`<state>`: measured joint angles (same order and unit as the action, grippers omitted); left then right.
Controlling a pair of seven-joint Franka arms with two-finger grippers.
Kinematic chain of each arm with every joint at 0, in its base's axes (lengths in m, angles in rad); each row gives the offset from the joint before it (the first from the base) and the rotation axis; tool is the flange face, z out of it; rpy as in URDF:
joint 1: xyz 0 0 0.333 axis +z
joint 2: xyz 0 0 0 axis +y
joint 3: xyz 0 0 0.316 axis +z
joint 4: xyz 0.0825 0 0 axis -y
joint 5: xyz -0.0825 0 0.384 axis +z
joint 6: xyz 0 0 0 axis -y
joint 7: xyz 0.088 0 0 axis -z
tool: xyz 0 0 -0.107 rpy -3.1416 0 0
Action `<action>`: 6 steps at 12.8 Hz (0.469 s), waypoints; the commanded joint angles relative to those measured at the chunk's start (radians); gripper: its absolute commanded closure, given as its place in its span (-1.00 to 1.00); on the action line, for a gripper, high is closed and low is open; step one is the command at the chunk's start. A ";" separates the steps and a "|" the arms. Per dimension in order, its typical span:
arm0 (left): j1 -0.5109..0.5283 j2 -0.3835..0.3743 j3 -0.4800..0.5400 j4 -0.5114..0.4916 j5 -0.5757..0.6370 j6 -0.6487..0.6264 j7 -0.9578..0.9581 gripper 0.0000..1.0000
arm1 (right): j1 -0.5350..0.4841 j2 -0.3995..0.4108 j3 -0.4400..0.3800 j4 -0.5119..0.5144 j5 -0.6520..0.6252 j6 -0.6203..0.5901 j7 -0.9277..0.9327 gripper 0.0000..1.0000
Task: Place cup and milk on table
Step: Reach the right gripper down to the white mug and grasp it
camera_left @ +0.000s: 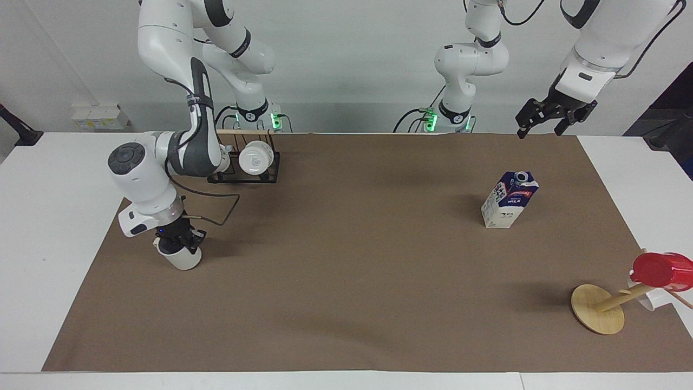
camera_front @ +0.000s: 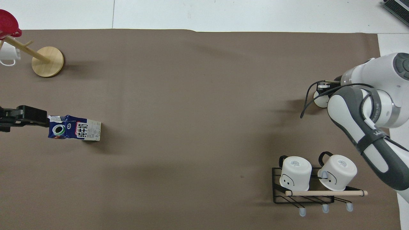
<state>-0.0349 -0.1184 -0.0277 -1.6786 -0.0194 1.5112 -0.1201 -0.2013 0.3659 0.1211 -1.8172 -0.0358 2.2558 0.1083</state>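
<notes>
The cup is a small pale mug. It stands on the brown sheet of the table, toward the right arm's end. My right gripper points down onto its rim and is shut on it. In the overhead view only an edge of the cup shows under the right gripper. The milk is a white and dark blue carton. It stands upright on the sheet toward the left arm's end, and also shows in the overhead view. My left gripper hangs open and empty high over that end.
A black wire rack with two bright white mugs stands near the right arm's base. A round wooden disc with a peg carries a red cup and a white mug at the left arm's end.
</notes>
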 commanded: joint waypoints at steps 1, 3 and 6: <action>-0.003 -0.007 0.003 0.007 0.013 -0.016 0.002 -1.00 | 0.002 -0.033 0.003 -0.001 -0.009 -0.025 -0.012 1.00; -0.003 -0.007 0.005 0.003 0.013 -0.016 0.007 -1.00 | 0.011 -0.064 0.006 0.016 -0.009 -0.057 -0.006 1.00; -0.003 -0.009 0.011 0.002 0.013 -0.016 0.056 -1.00 | 0.042 -0.131 0.012 0.058 -0.009 -0.099 -0.002 1.00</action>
<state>-0.0349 -0.1184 -0.0260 -1.6786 -0.0194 1.5112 -0.0945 -0.1686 0.2869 0.1248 -1.7816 -0.0358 2.2100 0.1083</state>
